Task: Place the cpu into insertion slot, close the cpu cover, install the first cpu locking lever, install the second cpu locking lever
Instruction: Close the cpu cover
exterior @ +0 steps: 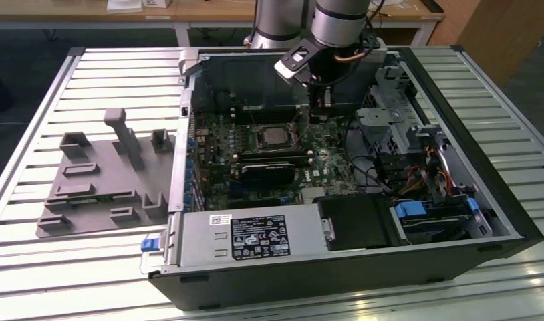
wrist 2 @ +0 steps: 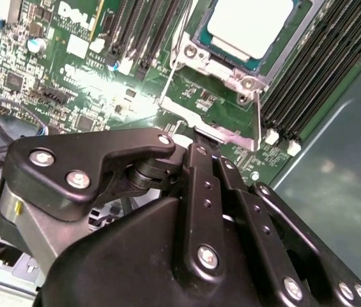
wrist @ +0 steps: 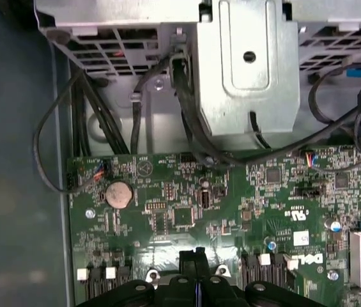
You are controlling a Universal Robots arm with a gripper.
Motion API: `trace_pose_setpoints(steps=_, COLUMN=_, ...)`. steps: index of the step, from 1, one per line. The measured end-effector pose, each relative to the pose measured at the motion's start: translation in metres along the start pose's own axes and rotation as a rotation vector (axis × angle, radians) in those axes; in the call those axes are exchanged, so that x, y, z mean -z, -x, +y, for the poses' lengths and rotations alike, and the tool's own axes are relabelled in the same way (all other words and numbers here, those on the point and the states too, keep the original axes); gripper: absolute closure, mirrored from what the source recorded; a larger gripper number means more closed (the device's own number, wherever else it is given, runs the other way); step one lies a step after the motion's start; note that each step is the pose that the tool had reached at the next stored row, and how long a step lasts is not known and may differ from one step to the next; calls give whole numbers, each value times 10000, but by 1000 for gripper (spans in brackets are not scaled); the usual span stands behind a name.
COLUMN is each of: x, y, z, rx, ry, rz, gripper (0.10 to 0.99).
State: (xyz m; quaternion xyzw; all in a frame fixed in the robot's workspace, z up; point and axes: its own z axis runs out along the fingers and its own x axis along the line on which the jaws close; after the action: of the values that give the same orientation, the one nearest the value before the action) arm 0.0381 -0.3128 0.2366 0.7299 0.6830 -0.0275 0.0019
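Exterior view, upper centre: the arm [exterior: 339,23] reaches steeply down into the computer case [exterior: 486,221]. The end effector [exterior: 322,100] has its fingers closed together beside the raised cpu cover [wrist 2: 228,133]. The cpu [exterior: 274,137] sits in the insertion slot [exterior: 258,138], mid-frame.

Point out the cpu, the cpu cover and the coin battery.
cpu [wrist 2: 250,22]: second wrist view, its silvery top.
cpu cover [wrist 2: 213,64]: second wrist view, frame edge beside the chip.
coin battery [wrist: 119,193]: first wrist view, its round face.
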Motion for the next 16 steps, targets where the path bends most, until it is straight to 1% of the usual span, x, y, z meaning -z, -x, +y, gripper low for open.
trace_pose_setpoints(steps=6, x=-4, y=7, z=-105, rx=0, ry=34, rz=32, gripper=984)
trace_pose_setpoints(steps=12, x=-7, y=12, z=-186, rx=0, ry=54, rz=66, gripper=984)
trace_pose_setpoints(steps=16, x=-9, y=16, z=-240, rx=-1, ry=76, rz=70, gripper=984)
